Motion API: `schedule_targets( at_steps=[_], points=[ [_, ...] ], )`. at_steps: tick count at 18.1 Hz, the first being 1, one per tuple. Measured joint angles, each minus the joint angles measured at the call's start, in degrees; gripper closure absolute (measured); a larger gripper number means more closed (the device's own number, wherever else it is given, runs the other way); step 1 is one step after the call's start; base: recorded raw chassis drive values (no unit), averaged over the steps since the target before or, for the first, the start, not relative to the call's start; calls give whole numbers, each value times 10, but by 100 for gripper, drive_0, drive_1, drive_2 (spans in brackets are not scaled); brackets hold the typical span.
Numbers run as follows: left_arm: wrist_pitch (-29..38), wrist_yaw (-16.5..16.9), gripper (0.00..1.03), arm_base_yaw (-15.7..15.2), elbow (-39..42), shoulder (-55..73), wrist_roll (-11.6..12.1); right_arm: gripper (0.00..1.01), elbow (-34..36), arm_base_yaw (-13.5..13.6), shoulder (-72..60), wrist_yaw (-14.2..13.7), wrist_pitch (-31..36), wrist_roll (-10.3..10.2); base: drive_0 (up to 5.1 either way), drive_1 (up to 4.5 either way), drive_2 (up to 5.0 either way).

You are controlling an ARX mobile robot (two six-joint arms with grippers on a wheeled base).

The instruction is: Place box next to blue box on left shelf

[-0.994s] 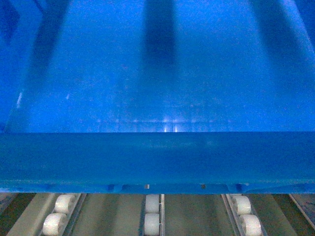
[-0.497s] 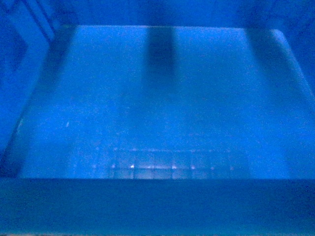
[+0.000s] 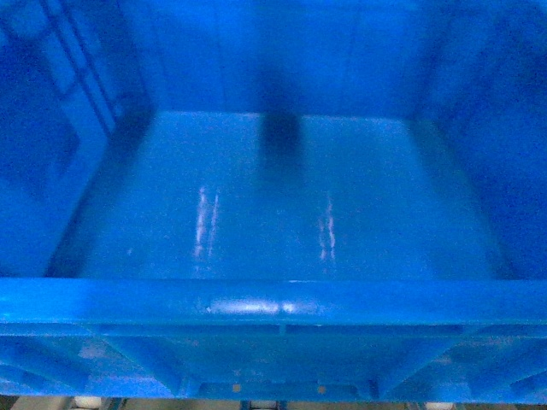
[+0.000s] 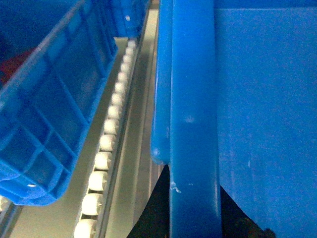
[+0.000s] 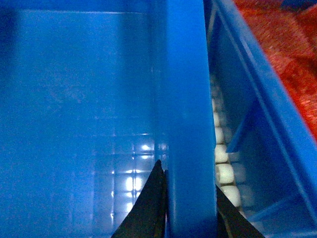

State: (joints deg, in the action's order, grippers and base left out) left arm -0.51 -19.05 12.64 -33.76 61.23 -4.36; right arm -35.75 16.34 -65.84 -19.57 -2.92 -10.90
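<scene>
Holding the box [image 3: 273, 239] by its two side rims, one set of jaws on each, over the left shelf [image 4: 126, 148].

My left jaws [image 4: 193, 208] pinch the box's left rim, which runs straight ahead from them, and my right jaws [image 5: 185, 203] pinch the right rim the same way, and the box's long axis lies across between my arms. Just outboard of my left jaws, across a strip of white rollers [image 4: 106, 141], sits the neighbouring blue box [image 4: 44, 109], apart from mine and parallel to it. Outboard of my right jaws is another blue crate [image 5: 257, 114] holding something red. My box holds nothing I can see. I judge the coming move to be a lowering beside the left neighbour, keeping that gap.
</scene>
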Motion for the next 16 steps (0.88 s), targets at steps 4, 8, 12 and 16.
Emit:
schedule_targets(
  at_steps=[4,8,12,16],
  points=[
    [28,28,96,-29,-22,118,-1,91,-45,-14,-122,17,31,15,0,0,0],
    [29,35,96,-50,-41,159,25,91,-51,-13,-167,29,28,-4,0,0,0],
    [-24,54,96,-57,-66,173,28,91,-70,-2,-171,29,-30,-29,0,0,0],
    [34,12,57,-49,-57,168,87,59,-56,9,-159,-6,2,-5,0,0,0]
  ],
)
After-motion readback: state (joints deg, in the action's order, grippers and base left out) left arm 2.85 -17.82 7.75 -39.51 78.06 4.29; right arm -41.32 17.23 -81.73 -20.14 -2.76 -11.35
